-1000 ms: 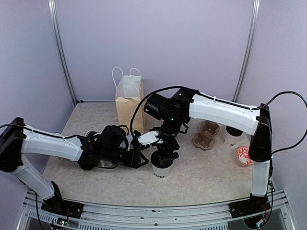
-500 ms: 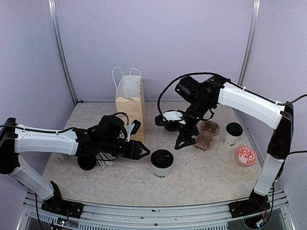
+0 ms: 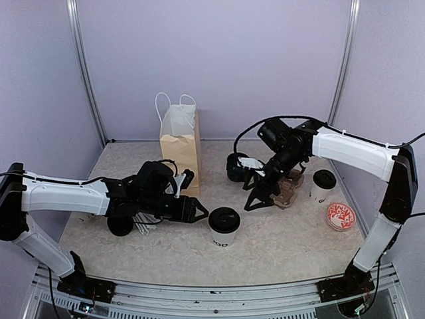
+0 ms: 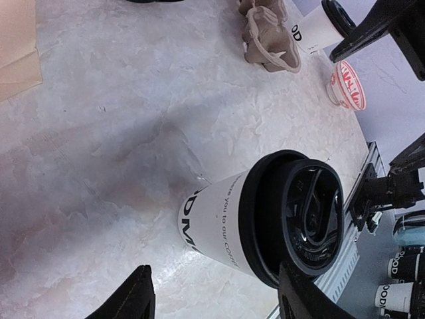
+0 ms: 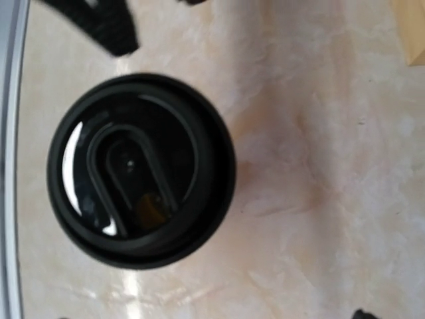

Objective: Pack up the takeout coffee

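Lilac walls back a marbled desk [image 3: 279,249]. A brown paper bag [image 3: 179,151] stands at its rear, perhaps with white paper inside. Right of the bag lies a cardboard carrier [image 3: 288,193]. Front-right of the bag a lidded takeout cup [image 3: 224,227] stands upright, just ahead of the left gripper [image 3: 194,211], whose jaws are wide. The right gripper [image 3: 255,197] hangs right of the bag, also wide.

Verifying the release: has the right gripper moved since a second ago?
Yes. The right gripper has swung away from the black-lidded white paper cup, rightward and back toward the brown cardboard cup carrier.

even soft light (right wrist view blurred)
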You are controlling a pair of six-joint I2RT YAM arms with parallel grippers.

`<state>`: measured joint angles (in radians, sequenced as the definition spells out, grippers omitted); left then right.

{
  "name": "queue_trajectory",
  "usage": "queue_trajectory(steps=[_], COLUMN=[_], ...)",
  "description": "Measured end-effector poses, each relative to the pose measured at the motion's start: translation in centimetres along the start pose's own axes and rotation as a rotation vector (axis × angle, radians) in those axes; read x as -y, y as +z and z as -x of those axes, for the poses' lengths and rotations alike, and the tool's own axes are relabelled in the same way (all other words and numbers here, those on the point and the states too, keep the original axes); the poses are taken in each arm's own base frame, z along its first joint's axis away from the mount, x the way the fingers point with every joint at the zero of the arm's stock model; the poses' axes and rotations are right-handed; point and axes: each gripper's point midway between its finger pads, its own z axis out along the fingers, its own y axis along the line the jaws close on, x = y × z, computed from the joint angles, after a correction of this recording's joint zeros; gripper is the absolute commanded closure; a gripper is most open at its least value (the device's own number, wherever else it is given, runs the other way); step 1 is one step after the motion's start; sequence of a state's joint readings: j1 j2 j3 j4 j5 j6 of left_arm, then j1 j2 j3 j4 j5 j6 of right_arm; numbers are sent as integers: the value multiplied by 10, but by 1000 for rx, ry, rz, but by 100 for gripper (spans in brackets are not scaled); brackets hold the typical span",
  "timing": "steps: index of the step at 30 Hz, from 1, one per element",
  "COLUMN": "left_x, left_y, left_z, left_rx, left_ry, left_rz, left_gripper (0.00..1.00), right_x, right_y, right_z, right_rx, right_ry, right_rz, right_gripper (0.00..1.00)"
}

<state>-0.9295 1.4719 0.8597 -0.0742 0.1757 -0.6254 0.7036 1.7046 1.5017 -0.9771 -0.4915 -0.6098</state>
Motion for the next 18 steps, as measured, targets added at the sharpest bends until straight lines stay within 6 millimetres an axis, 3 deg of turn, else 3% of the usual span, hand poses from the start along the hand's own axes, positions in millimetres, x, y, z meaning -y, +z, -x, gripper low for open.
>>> queue_trajectory(steps=[11, 18], left_x=[27, 27], left_y=[0, 13], left_z=[10, 9], left_rx=[31, 15], left_ry=[-66, -74], left_rz=[-94, -104], left_gripper=[35, 37], right_x=[-1, 1], right_y=[3, 22], right_z=[8, 0], right_rx=[127, 109], right_ry=[171, 240], right_rz=[95, 140], right_gripper=[14, 16])
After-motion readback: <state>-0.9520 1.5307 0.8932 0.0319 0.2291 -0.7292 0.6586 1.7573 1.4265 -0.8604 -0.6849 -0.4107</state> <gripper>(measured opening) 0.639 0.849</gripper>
